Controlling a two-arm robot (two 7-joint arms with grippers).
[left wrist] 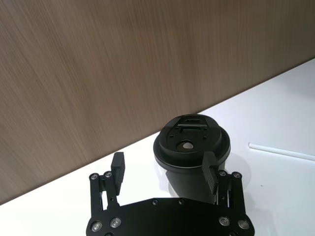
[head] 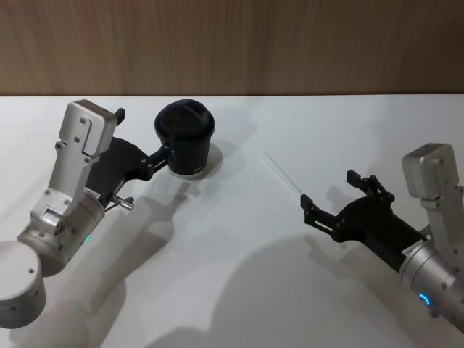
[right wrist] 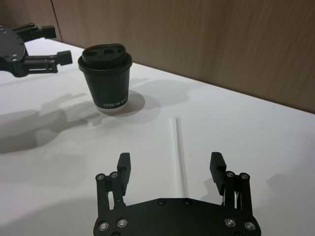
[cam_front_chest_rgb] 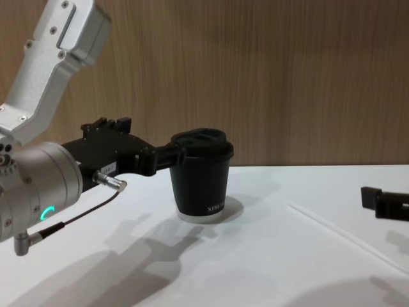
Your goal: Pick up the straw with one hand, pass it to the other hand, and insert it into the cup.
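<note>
The right gripper (right wrist: 170, 162), blue-lit, is hovering low over the table (head: 239, 275) with its jaws spread wide and empty. For a clean pickup it should be settling so the straw (right wrist: 177, 152) sits centred between the fingers, then closing across it with a long end left free for the hand-over. The straw is lying flat, its near end pointing into that gap, well apart from the cup (head: 187, 141). There the left gripper (head: 143, 133) is hovering wide open, one finger seemingly touching the cup's side.
</note>
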